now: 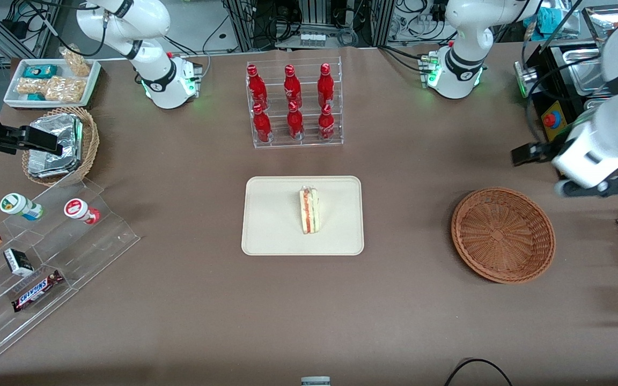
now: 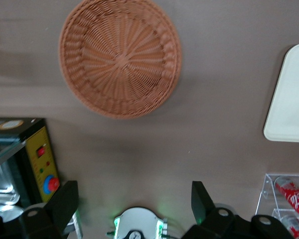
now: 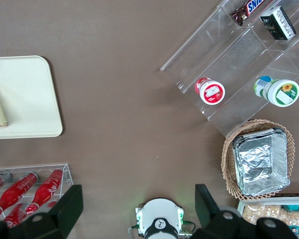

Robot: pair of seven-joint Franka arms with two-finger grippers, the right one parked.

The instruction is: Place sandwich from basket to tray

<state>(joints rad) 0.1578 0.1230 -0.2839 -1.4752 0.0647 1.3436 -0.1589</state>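
Small triangular white-bread sandwich (image 1: 309, 209) with red and green filling stands on its edge mid-way across the flat cream rectangular tray (image 1: 266, 236), well apart from my claw, so I judge the placement done. Wide shallow reddish-brown wicker basket (image 1: 503, 234) sits empty, below the claw and a bit nearer the front camera. Left gripper (image 2: 134, 201) is released, fingers spread, holding nothing, hanging high off the table near the working arm's end, still moving in retreat.
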